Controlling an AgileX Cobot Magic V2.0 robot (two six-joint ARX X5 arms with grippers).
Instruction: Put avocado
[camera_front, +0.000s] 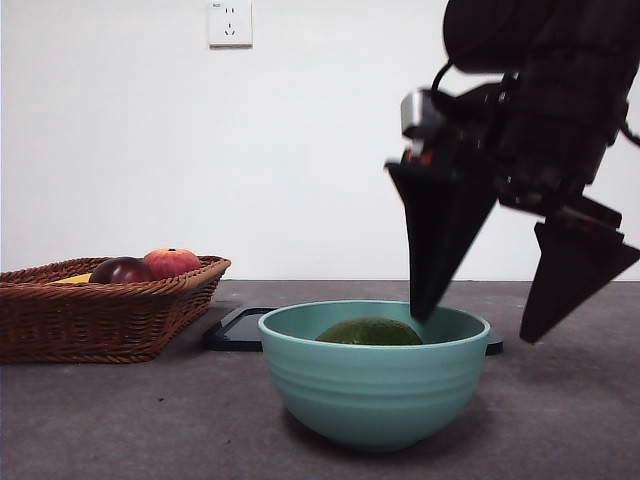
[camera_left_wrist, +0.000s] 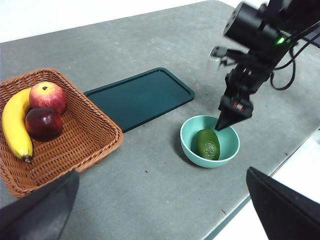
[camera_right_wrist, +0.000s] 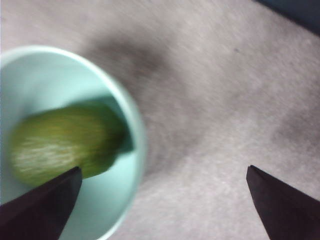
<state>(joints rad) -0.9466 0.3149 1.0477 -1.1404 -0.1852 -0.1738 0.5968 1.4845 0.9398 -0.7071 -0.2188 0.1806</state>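
One avocado lies inside the teal bowl at the lower centre of the front view, only its dark green top showing above the rim. Right tool hangs at the right of that frame with its two black jaws spread wide and holding nothing; one jaw tip dips just inside the bowl's right rim, near the avocado, the other stands outside the bowl above the grey table. At the left of the frame sits a wicker basket with a dark red fruit and a red-orange fruit. Behind the bowl lies a dark tray. Left tool is high over the table, jaws wide apart and empty, well apart from the bowl
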